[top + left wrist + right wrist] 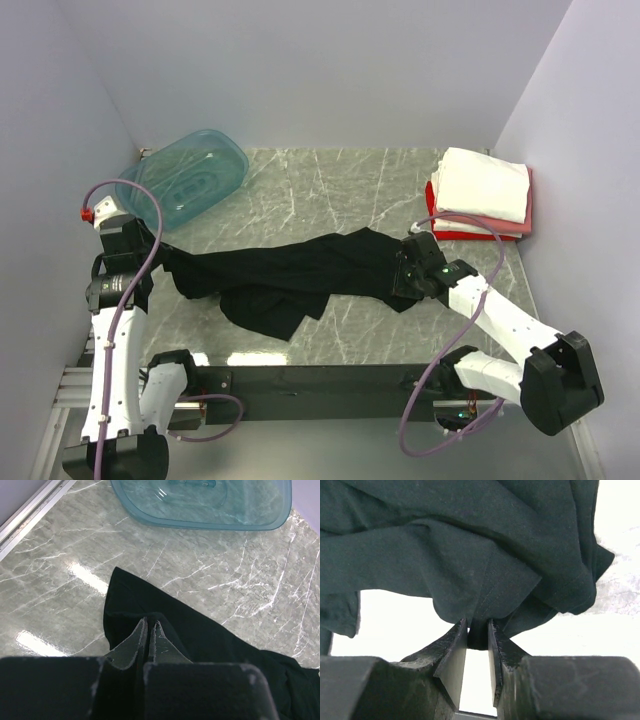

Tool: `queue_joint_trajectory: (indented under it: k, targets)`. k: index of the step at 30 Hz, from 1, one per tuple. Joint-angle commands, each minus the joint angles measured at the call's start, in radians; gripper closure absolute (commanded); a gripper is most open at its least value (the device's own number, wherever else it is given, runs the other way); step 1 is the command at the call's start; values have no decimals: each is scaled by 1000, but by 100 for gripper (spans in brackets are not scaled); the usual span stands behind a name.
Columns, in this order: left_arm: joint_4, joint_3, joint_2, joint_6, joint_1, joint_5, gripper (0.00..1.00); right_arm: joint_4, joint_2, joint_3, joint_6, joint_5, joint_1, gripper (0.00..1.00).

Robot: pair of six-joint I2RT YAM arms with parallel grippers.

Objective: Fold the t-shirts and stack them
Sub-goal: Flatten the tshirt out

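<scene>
Your black t-shirt (300,275) lies stretched into a long band on the marbled tabletop (330,185), nearer to you than the translucent teal tub (190,180). Its long axis runs side to side: one end sits just on the near side of the tub, and the other points away from the tub toward the right side of the table. A loose lobe of cloth sags from the middle of the band toward the near edge, farther from the tub. Your left gripper (149,625) is at the end closest to the tub, its fingers pressed almost together on a thin edge of the black cloth. Your right gripper (477,626) is at the end farthest from the tub. Its jaws stand a narrow gap apart, with a bunched fold of the same shirt wedged between the tips. The chest mark does not show in any view. Level with the tub, in the far right corner, a folded white t-shirt (485,185) sits on a pink one (512,227), with a red one (450,233) at the bottom.
</scene>
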Motion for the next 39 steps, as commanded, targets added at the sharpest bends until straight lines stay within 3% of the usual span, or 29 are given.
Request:
queue_joint_trajectory:
  k: [1, 5, 7, 8, 9, 10, 16, 23, 29, 34, 39]
  targets:
    - [26, 10, -10, 25, 6, -21, 99, -9, -5, 28, -16, 6, 5, 69]
    - [26, 11, -10, 27, 7, -20, 99, 5, 14, 27, -16, -8, 8, 72]
    - [27, 11, -11, 28, 6, -24, 99, 8, 22, 27, -16, -9, 8, 78]
    - [27, 10, -10, 28, 4, -26, 100, 11, 22, 25, -16, -11, 8, 83]
    - [27, 8, -10, 27, 6, -26, 99, 14, 19, 25, -14, -12, 11, 98]
    - [27, 10, -11, 28, 6, -26, 99, 15, 18, 22, -13, -11, 10, 100]
    - [18, 28, -4, 24, 6, -6, 99, -17, -13, 69, -26, 15, 10, 100]
    - [-22, 184, 36, 21, 6, 97, 99, -195, -24, 460, -89, 146, -1, 100]
    - [-106, 486, 68, 39, 10, 72, 100, -391, -50, 911, -146, 241, -10, 100]
    - [-176, 749, 122, 33, 10, 129, 100, -529, -45, 1297, -178, 230, -10, 100]
    - [-258, 1023, 156, 16, 12, 259, 99, -632, -59, 1511, -203, 131, -10, 100]
